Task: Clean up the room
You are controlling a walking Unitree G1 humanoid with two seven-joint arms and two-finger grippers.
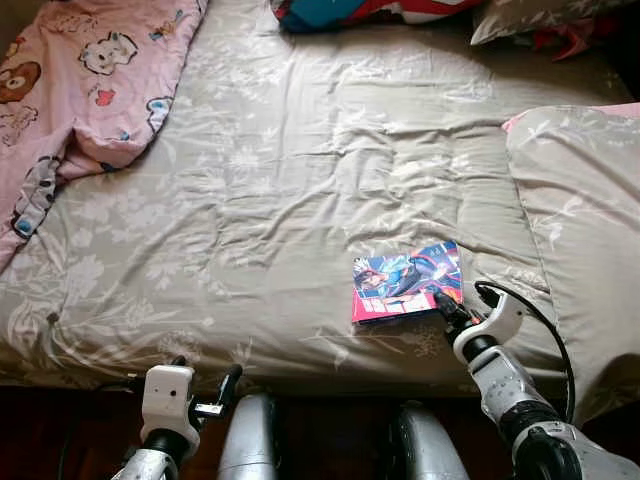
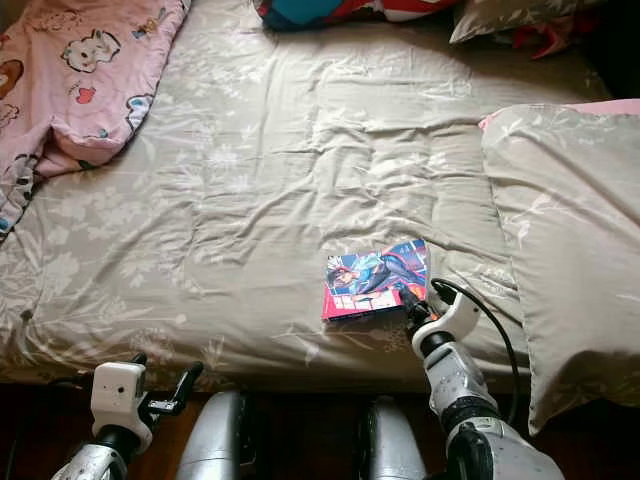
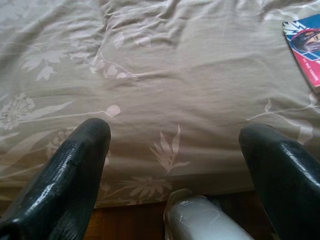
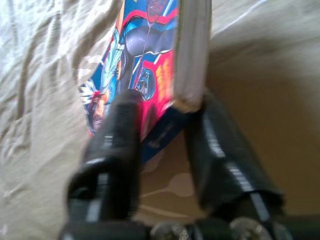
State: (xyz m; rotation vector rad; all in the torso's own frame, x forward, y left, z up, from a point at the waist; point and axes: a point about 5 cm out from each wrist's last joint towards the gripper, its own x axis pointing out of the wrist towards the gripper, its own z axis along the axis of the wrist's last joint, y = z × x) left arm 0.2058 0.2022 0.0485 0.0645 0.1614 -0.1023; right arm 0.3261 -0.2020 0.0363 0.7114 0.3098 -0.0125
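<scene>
at seven o'clock below the bed (image 1: pixel 250 200), the left gripper (image 1: pixel 205 395) idles, fingers spread. at four o'clock above the bedding, the right gripper (image 4: pixel 160 125) pinches a comic book's (image 1: pixel 405 282) near corner: light, floppy, glossy, likely to sag unless gripped deeper along the spine.

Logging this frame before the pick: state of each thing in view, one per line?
Book: closed, tilted up off the bed near its front edge, one corner between the right tool's fingers.
Right tool: straddling the book's corner, one finger on the cover, grip unclear.
Left tool: open, low by the bed's front edge, holding nothing.
Pink blanket: crumpled at far left.
Sheet: wrinkled.
</scene>
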